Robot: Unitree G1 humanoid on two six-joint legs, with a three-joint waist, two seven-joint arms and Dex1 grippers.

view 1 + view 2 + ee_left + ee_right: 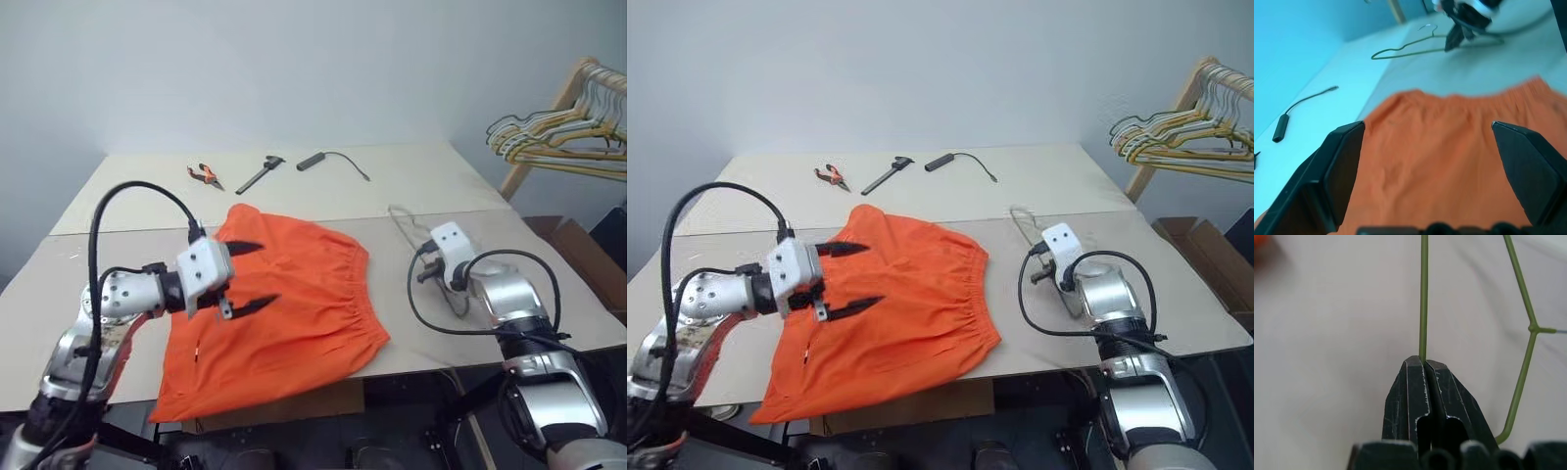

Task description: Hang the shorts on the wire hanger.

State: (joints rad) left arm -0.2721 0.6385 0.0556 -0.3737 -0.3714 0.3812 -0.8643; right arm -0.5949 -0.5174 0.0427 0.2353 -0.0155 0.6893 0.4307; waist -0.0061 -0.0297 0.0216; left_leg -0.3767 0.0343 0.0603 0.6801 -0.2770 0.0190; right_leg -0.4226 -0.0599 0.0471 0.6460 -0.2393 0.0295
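Observation:
The orange shorts (294,313) lie flat on the table's front left part, one leg hanging over the near edge. My left gripper (266,274) hovers above them, pointing right, its two black fingers (1342,161) spread wide and open with nothing between them. To the right of the shorts the thin grey-green wire hanger (1423,293) rests on the table, its hook (394,211) toward the right. My right gripper (1423,361) is shut on one straight wire of the hanger. The left wrist view also shows the hanger (1400,49) with the right gripper (1454,39) on it.
Along the table's far side lie orange-handled pliers (204,174), a black tool (260,174) and a black device with a cable (312,161). A wooden rack with a bunch of hangers (558,137) stands to the right. A cardboard box (578,255) sits on the floor beside the table.

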